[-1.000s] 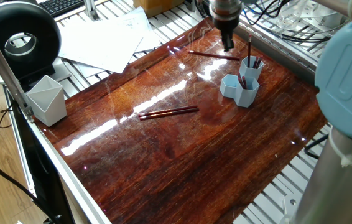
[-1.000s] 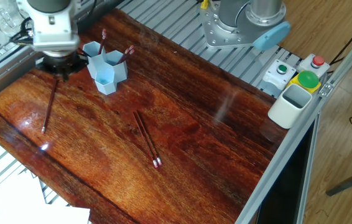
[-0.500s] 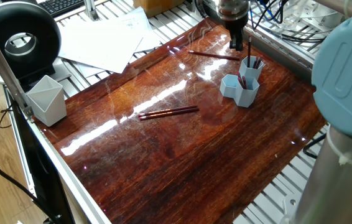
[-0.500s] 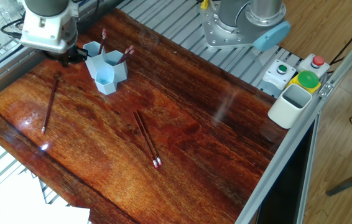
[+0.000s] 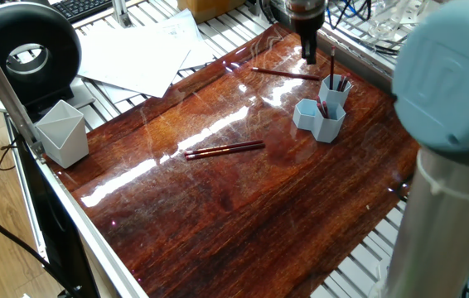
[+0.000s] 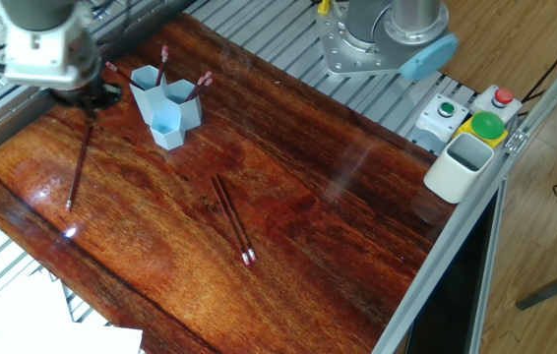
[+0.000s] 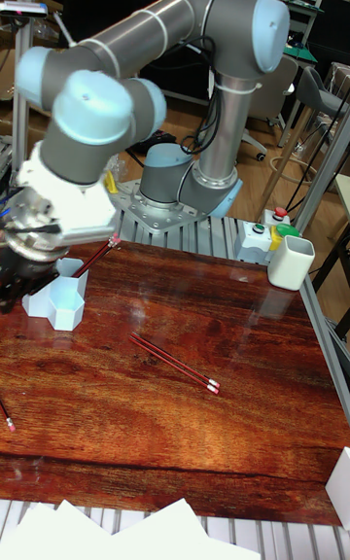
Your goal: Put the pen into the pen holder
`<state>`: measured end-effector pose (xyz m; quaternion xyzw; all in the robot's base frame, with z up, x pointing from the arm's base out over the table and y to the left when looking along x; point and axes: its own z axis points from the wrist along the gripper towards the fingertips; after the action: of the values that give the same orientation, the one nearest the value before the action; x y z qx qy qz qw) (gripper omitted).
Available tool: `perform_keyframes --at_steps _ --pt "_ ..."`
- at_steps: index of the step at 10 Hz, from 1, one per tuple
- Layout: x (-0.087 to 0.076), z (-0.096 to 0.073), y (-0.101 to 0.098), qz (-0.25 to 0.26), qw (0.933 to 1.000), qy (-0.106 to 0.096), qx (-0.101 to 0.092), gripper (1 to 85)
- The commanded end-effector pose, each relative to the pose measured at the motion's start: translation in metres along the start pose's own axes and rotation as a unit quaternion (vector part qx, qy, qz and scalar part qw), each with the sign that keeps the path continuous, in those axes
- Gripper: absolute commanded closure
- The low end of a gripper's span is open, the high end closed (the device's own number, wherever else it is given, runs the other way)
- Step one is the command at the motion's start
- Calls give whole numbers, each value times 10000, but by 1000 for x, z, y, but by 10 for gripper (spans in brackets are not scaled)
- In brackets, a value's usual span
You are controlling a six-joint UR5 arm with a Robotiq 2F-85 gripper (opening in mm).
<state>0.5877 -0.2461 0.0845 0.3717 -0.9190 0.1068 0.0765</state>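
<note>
The light blue pen holder [image 5: 321, 115] [image 6: 166, 110] [image 7: 56, 303] stands at the far right of the wooden table, with several dark red pens upright or leaning in its tubes. One loose pen [image 5: 285, 74] [image 6: 78, 165] lies flat just left of the holder. A pair of pens [image 5: 224, 150] [image 6: 232, 218] [image 7: 175, 363] lies side by side mid-table. My gripper [image 5: 309, 55] [image 6: 90, 97] hangs above the table's far edge, beside the holder and over the loose pen's end. Its fingers look pressed together, and I see nothing between them.
A pale grey angular cup [image 5: 62, 132] sits at the table's left corner. A white box [image 6: 461, 165] and a button panel [image 6: 485, 126] stand on the opposite edge. Papers [image 5: 139, 54] lie beyond the table, and the arm's base [image 6: 387, 39] is bolted beside it.
The gripper has drifted away from the holder toward the table's far edge. The pens on the table and in the holder have not moved.
</note>
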Motion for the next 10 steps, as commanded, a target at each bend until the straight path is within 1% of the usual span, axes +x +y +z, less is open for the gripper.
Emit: perform_keyframes --at_steps 1,2,3,4,5,6,8,9,10 --pt "-13 3 -23 -464 9982 -381 -14 847" --pt "-13 3 -14 -257 9988 -390 -169 847" --pt "-9 3 -6 133 9989 -301 -328 847" --pt "7 3 -1 618 9972 27 -423 843" --pt "30 2 -1 1013 9929 487 -389 847" --pt "40 1 -3 1369 9878 678 -308 847" --pt "41 1 -8 1774 9815 703 -162 847" --pt "42 1 -12 1631 9840 710 -95 847" --pt "34 2 -4 1421 9878 564 -294 847"
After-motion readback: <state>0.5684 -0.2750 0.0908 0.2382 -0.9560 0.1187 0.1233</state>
